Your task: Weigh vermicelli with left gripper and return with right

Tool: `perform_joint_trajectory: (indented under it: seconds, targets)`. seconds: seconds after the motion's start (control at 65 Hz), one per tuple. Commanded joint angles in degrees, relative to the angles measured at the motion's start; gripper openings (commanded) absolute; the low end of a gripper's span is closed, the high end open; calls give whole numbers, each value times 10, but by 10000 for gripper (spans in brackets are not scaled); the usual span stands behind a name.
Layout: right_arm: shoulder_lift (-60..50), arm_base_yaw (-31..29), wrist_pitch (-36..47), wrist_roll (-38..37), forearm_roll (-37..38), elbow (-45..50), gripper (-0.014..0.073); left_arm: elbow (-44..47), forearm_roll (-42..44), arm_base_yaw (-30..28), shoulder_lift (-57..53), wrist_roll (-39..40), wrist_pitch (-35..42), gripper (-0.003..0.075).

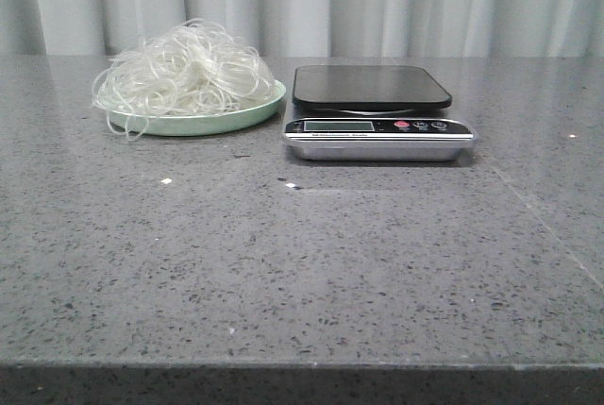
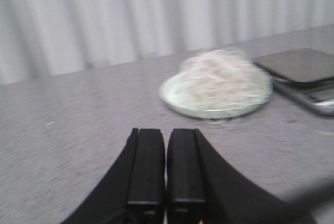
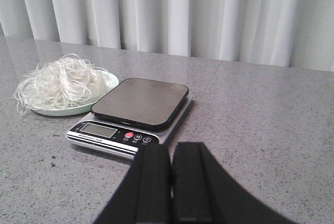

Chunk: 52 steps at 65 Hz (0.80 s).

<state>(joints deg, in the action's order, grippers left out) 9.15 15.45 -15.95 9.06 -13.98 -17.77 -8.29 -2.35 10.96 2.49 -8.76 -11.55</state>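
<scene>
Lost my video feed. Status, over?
Left gripper and right gripper shut, empty. Whitish glass-noodle tangle on mint-green plate. Black-topped scale bare.

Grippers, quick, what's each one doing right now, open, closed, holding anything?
Left gripper: closed, fingers together, holding nothing; the vermicelli sits on the plate.
Right gripper: closed, holding nothing.

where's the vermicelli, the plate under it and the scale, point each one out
vermicelli [image 1: 187, 70], front view, middle of the noodle tangle
plate [image 1: 247, 116], front view, its front right rim
scale [image 3: 142, 101], right wrist view, centre of the dark weighing platform
</scene>
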Motion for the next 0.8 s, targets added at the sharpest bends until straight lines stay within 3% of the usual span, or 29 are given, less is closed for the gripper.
perform_joint_trajectory:
  seconds: [0.0,0.169,0.215,0.785]
  targets:
    - [5,-4,48,4,3,-15,157,27,-15,-67,-6,12,109,127]
    - [5,-4,48,4,3,-15,157,91,-15,-140,-41,77,171,127]
    - [5,-4,47,4,3,-15,157,87,-7,-146,-41,88,147,127]
    - [5,-4,48,4,3,-15,157,89,-6,-149,-40,88,148,127]
